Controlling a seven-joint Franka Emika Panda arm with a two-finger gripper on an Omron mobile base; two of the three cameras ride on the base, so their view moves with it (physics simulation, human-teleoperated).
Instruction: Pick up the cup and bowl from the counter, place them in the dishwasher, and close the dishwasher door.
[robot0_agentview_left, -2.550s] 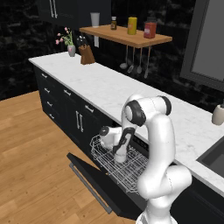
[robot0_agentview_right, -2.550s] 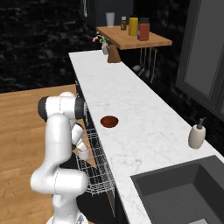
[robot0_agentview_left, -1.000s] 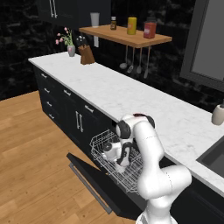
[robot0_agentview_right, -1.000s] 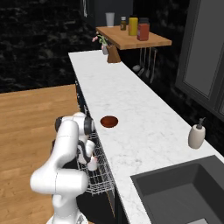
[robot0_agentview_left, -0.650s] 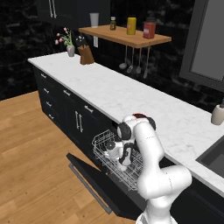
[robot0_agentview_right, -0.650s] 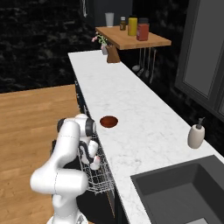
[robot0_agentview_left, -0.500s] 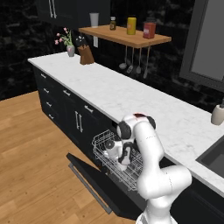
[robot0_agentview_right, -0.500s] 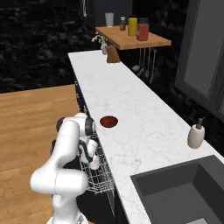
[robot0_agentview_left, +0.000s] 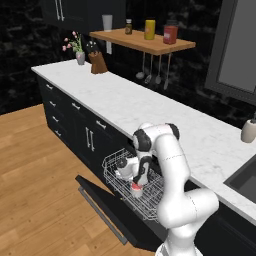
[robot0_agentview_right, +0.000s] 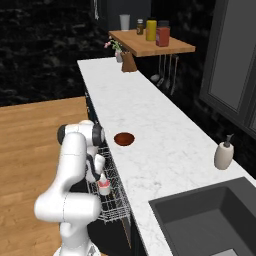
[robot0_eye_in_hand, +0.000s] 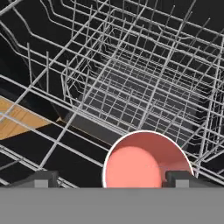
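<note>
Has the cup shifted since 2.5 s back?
Yes. The cup went down from above the wire rack into it, and sits upright between the open gripper fingers.

- The wire rack (robot0_agentview_left: 125, 170) stands pulled out from under the counter (robot0_agentview_left: 150, 112), over the dropped dishwasher door (robot0_agentview_left: 107, 207).
- The cup (robot0_agentview_left: 136, 188) sits upright inside the rack, near its middle in the left base view.
- In the hand view the cup (robot0_eye_in_hand: 146, 162) lies at 6 o'clock, between the two finger tips (robot0_eye_in_hand: 181, 178).
- The gripper (robot0_agentview_right: 101, 176) hangs directly above the cup (robot0_agentview_right: 103, 187).
- The bowl (robot0_agentview_right: 124, 138) rests on the counter (robot0_agentview_right: 165, 150), at 1 o'clock from the cup, beyond the rack (robot0_agentview_right: 111, 197).
- A soap bottle (robot0_agentview_right: 223, 152) stands on the counter at 3 o'clock from the bowl, well apart.
- The sink (robot0_agentview_right: 210, 220) lies at 5 o'clock from the bowl.
- The shelf (robot0_agentview_right: 150, 42) hangs above the counter's far end, at 12 o'clock.
</note>
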